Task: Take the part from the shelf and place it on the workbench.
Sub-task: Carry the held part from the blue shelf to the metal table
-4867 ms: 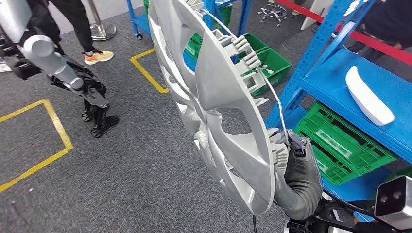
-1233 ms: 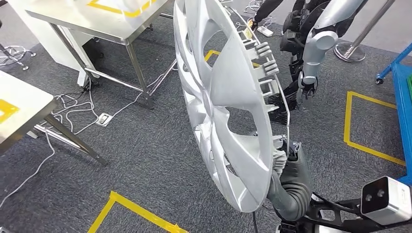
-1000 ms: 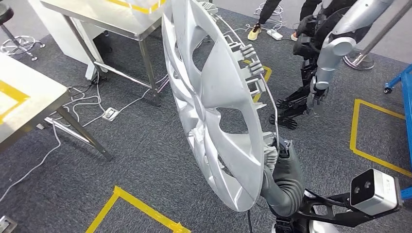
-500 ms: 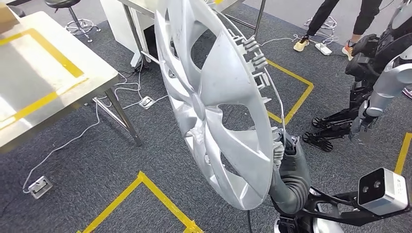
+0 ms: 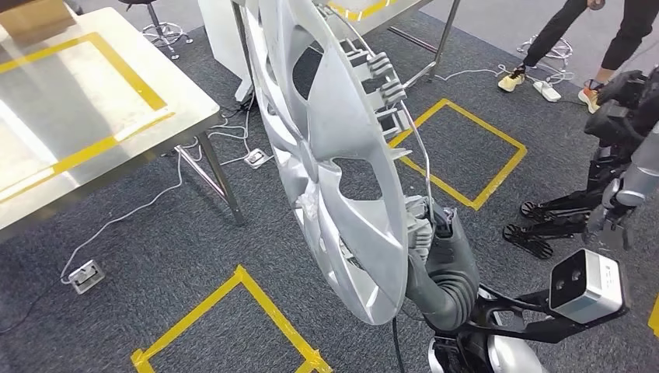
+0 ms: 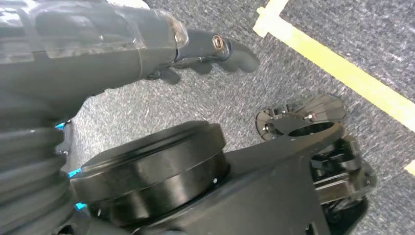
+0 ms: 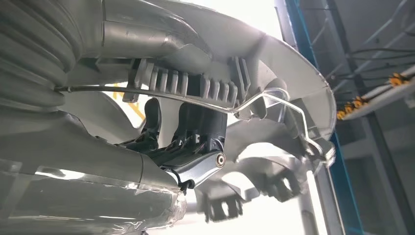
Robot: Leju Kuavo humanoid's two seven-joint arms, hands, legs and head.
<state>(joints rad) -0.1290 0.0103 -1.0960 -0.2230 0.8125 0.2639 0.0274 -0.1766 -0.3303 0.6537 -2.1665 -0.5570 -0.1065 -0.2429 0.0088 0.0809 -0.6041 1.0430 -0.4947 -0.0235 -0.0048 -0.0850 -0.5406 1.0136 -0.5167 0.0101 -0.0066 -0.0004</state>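
Note:
The part is a large silver hubcap (image 5: pixel 326 140), held upright and tilted in front of me over the carpet. My right hand (image 5: pixel 431 229) grips its lower rim from behind, beside the wire retaining ring. In the right wrist view the dark fingers (image 7: pixel 195 125) reach through a gap in the hubcap (image 7: pixel 288 83) and clamp its ribbed clips. The workbench (image 5: pixel 85 109), a pale top with yellow tape lines, stands at the left. My left hand (image 6: pixel 205 51) hangs over the floor, holding nothing, its fingers loosely spread.
A second steel table (image 5: pixel 373 9) stands behind the hubcap. Another robot (image 5: pixel 622 171) stands at the right, with a person's legs (image 5: pixel 559 35) beyond it. Cables and a socket box (image 5: pixel 85 273) lie under the workbench. Yellow tape squares (image 5: pixel 241 284) mark the carpet.
The camera has turned from the blue shelves to the tables. The workbench has come nearer at the left and the other robot has slid right. My right hand still holds the hubcap.

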